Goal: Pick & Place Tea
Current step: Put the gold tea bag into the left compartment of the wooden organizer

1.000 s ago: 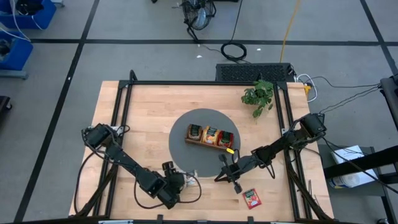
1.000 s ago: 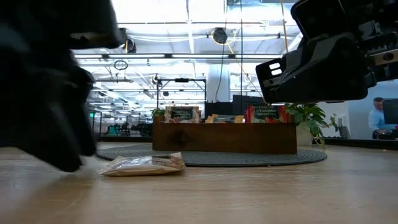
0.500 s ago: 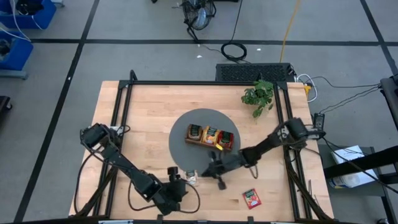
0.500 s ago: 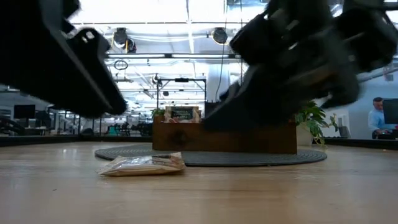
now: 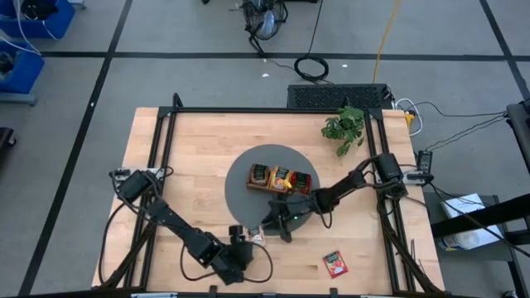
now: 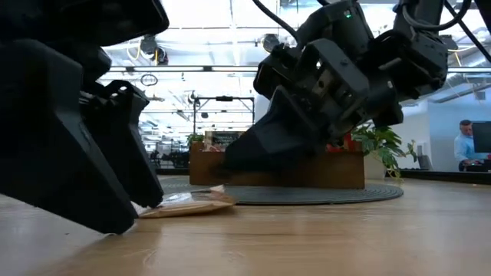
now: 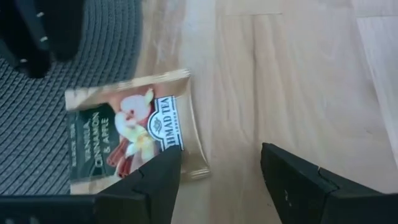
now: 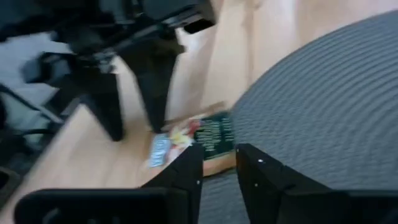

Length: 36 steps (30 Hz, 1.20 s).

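High view first: we've got both arms meeting at the front edge of the round grey mat [image 5: 248, 192]. Our left gripper [image 5: 241, 246] sits on the tabletop [image 5: 190, 157] just beside a cream tea sachet [image 7: 130, 130] that lies half on the mat, half on the wood. Its jaws are spread wide and hold nothing. Our right gripper [image 8: 217, 163] hovers over the same sachet from the mat side, jaws parted and empty too. More sachets stand in the wooden tray [image 5: 281, 181], and a red sachet [image 5: 335, 263] lies well apart.
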Available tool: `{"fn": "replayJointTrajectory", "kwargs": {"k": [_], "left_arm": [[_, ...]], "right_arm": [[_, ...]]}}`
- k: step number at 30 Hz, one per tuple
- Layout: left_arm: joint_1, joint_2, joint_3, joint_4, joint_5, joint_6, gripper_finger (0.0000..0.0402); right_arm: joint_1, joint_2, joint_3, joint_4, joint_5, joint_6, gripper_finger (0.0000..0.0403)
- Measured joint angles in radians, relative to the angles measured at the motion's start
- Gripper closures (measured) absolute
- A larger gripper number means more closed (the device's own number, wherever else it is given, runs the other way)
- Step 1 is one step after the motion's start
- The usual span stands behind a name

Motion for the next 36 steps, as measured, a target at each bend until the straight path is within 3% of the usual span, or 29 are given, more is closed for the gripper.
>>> {"fn": "replayJointTrajectory", "kwargs": {"k": [9,25,36], "left_arm": [[0.01,0.022,0.003,-0.022,0.027,-0.039,0.0176],[0.022,0.027,-0.091,0.099,0.065,-0.049,0.0176],[0.016,0.027,-0.093,0.098,0.087,-0.059,0.0177]], "right_arm": [[0.005,0.0,0.0,-0.025,-0.063,0.031,0.0287],[-0.011,-0.003,0.002,-0.077,-0.048,0.1,0.0293],[0.004,0.0,0.03,-0.129,0.009,0.079,0.0293]]}}
